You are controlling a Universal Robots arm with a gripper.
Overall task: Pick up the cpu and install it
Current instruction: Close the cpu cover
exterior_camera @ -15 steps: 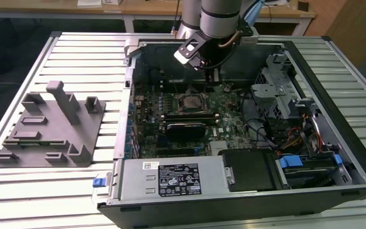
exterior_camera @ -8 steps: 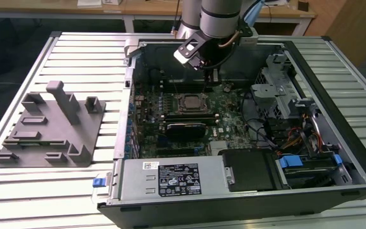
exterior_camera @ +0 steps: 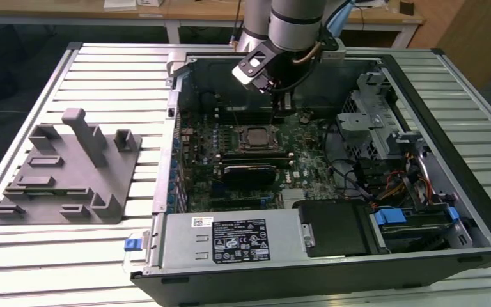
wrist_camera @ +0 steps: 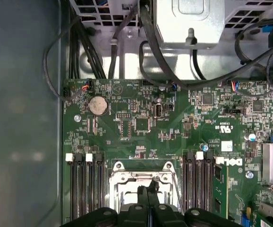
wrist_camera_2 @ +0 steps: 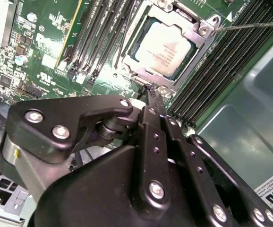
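Right now my black pincer [wrist_camera_2: 150,92] is pinched shut and empty, tip near the silver metal socket frame [wrist_camera_2: 200,34]; beyond, the silvery square cpu [wrist_camera_2: 165,46] lies seated inside it. Placement looks done; backing off wants a straight lift.

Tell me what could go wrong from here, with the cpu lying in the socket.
The gripper hangs with its tips right at the edge of the socket frame; a small drift could knock the cpu askew. The thin lever wire beside the socket could snag the gripper. Memory slots flank the socket closely, leaving little room.
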